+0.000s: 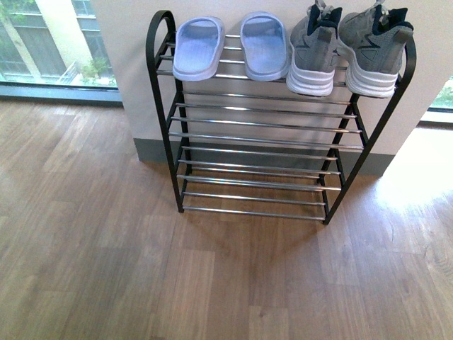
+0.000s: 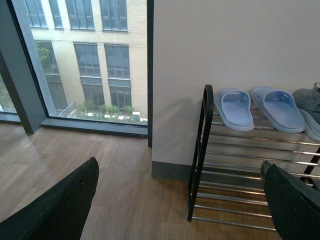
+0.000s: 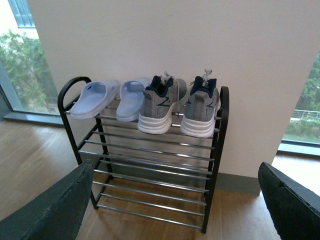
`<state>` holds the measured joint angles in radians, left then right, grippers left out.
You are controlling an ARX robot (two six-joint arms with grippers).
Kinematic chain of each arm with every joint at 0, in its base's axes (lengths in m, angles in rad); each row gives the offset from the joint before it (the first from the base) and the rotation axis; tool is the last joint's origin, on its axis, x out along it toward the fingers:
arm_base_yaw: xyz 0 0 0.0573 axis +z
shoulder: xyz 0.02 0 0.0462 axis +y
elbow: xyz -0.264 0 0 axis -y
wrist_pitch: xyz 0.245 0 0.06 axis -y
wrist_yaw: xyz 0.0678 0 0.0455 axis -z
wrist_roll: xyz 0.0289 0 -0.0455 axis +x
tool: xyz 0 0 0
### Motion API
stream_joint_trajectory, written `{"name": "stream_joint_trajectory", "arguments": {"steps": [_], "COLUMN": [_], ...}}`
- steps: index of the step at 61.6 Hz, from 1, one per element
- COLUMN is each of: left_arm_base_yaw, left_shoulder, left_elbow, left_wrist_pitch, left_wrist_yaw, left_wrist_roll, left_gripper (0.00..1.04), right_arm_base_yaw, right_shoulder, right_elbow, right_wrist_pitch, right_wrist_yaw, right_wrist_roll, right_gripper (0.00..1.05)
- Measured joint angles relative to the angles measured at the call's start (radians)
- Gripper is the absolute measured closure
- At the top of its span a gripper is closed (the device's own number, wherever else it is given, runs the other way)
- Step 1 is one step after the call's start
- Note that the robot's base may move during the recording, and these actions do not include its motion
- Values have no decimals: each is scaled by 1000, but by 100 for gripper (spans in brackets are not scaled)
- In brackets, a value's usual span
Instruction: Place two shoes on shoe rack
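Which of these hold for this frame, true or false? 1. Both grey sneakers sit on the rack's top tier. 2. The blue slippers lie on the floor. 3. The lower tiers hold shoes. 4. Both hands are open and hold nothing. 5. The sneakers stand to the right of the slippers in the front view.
1. True: both grey sneakers rest on the shoe rack's top tier.
2. False: both blue slippers lie on the top tier.
3. False: the lower tiers are bare rods.
4. True: left hand, right hand.
5. True.
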<state>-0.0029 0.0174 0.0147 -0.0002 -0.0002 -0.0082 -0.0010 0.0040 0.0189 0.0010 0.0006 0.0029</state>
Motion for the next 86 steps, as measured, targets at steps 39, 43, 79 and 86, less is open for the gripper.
{"name": "stream_joint_trajectory", "arguments": {"steps": [39,43,79,86], "left_arm_base_yaw": [0,0,0,0], "left_shoulder": [0,0,0,0], "left_elbow": [0,0,0,0], "left_wrist_pitch": [0,0,0,0], "left_wrist_yaw": [0,0,0,0], "left_wrist_roll": [0,0,0,0], "left_gripper": [9,9,9,9], "right_arm_base_yaw": [0,0,0,0], "right_shoulder": [0,0,0,0], "right_elbow": [0,0,0,0], "right_wrist_pitch": [0,0,0,0], "right_wrist_yaw": [0,0,0,0], "right_wrist_roll": [0,0,0,0], "right_gripper": [9,9,9,9]}}
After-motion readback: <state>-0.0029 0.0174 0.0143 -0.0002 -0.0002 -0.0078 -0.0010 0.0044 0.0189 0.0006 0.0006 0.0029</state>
